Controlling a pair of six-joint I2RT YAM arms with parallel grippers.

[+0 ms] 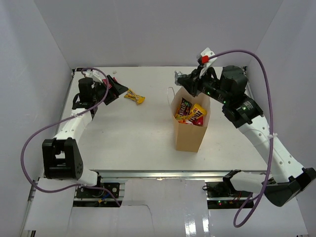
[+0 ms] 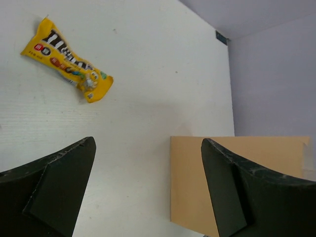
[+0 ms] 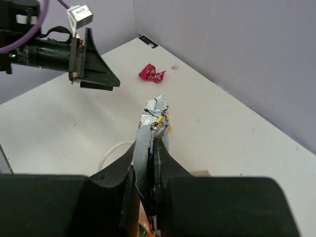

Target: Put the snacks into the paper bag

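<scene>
the paper bag (image 1: pixel 189 134) stands upright on the worktop (image 1: pixel 133 143), right of centre, with its mouth open. several packets (image 1: pixel 190 112) are already inside and reach close to the rim. two snacks lie outside the bag. a yellow packet (image 2: pixel 66 61) lies flat on the worktop well to the left of the bag. a small pink-red packet (image 3: pixel 151 74) lies near the back wall.

the right pincer (image 1: pixel 182 81) hangs above and just behind the far rim of the bag. in the right wrist view it is clamped on a crinkled silver-and-yellow foil packet (image 3: pixel 157 111), with the packet's free end projecting past the fingertips. the left pincer (image 2: pixel 148 143) is spread wide and empty, near the yellow packet and not touching it.

step in hand, as judged: deposit the held packet.
- bring the right pincer over the middle of the mouth, not over the rim.
- lower the packet's free end below the rim before releasing. the bag is nearly full, and a high drop may bounce the packet out.
- avoid pushing on the bag wall. the bag is light and nothing braces it, so it could tip or slide.
- open the pincer fully and lift straight up, so that the foil does not cling to a finger.
</scene>
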